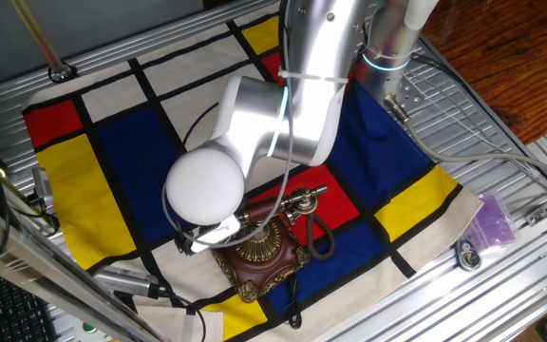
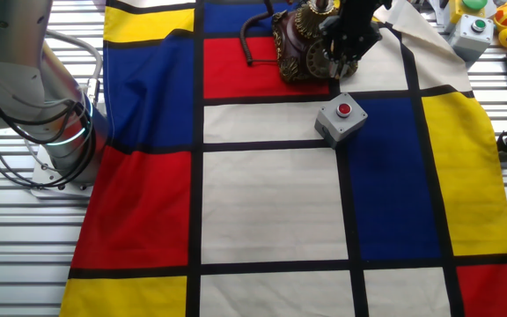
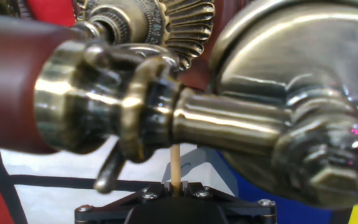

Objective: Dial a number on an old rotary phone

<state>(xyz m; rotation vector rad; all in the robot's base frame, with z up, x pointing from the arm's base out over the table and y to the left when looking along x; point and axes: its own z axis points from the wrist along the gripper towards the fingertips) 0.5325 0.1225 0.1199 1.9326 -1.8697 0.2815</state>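
The old rotary phone point(image 1: 266, 255) has a dark red-brown base and stands at the front edge of the colour-block cloth, with its brass-ended handset point(image 1: 291, 205) on the cradle. In the other fixed view the phone point(image 2: 296, 40) is at the top, and my black gripper point(image 2: 339, 60) is right at its brass dial point(image 2: 315, 60). In the hand view my gripper point(image 3: 175, 186) is shut on a thin wooden stick point(image 3: 175, 163). The stick rises behind the handset's brass end point(image 3: 241, 118), so its tip is hidden. The arm's white joint hides the gripper in the one fixed view.
A small grey box with a red button point(image 2: 340, 119) sits on the cloth just in front of the phone. A purple bag point(image 1: 492, 220) and a round metal part point(image 1: 466, 255) lie off the cloth. Another button box and toys point(image 2: 487, 19) are at the far corner.
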